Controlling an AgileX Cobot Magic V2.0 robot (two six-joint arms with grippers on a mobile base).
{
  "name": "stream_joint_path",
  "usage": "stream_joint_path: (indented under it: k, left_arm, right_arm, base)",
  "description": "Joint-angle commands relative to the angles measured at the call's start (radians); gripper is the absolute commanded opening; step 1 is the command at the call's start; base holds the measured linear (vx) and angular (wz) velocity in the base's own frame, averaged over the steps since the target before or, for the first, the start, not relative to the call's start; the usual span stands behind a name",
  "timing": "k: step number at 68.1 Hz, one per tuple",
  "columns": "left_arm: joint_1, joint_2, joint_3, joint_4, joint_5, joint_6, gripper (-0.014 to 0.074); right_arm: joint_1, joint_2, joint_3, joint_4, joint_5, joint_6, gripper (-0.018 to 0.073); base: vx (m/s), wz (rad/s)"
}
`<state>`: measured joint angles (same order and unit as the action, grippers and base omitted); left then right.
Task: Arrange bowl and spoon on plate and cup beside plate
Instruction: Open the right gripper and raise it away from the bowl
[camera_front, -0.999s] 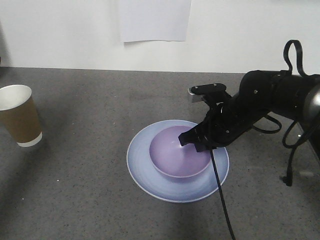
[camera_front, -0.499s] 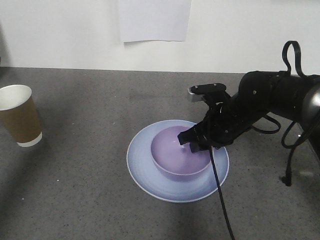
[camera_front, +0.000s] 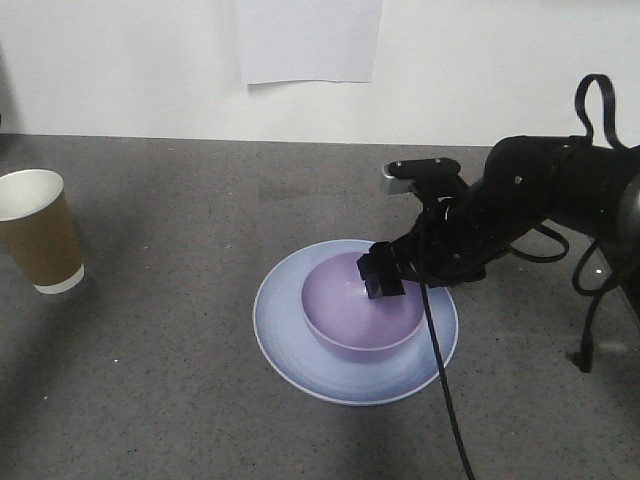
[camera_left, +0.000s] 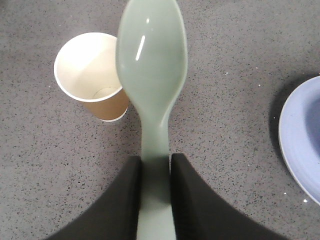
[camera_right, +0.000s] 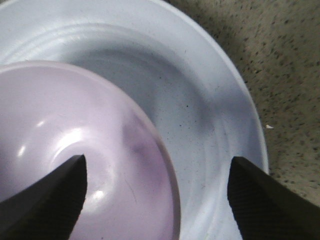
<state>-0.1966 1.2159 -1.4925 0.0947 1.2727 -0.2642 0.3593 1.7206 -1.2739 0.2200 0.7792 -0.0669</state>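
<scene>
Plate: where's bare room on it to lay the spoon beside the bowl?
The plate's left and near bands, between its rim and the bowl, lie bare. The right side is crowded by the right gripper over the bowl's rim.

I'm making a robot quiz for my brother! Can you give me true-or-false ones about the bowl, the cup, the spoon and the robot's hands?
1. The purple bowl sits on the pale blue plate. True.
2. The left hand is empty. False: it is shut on the handle of the mint-green spoon.
3. The brown paper cup has tipped over. False: it stands upright on the table, away from the plate.
4. The right hand is open above the bowl. True.
5. The spoon lies in the bowl. False: the bowl has nothing in it.
</scene>
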Motion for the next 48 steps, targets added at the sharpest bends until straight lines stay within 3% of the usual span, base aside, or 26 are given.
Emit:
stream_joint_path:
  k: [1,31,48]
  left_arm:
    - [0.001,-0.024,-0.025,0.002,-0.053,-0.005,-0.0006]
    - [0.001,-0.024,-0.025,-0.005,-0.049,-0.005,-0.0006]
    - [0.001,-0.024,-0.025,-0.005,-0.049,-0.005,-0.0006]
  right_arm:
    - [-0.014,-0.096,-0.026,-0.017,-0.023,0.009,0.0569]
    - [-0.254,-0.420,-0.026,-0.026,0.176,-0.035,0.0559]
    - [-0.276,-0.626,-0.026,-0.055,0.265,-0.041,0.0536]
  base:
    - [0.00,0.00]
    - [0.00,0.00]
    - [0.00,0.00]
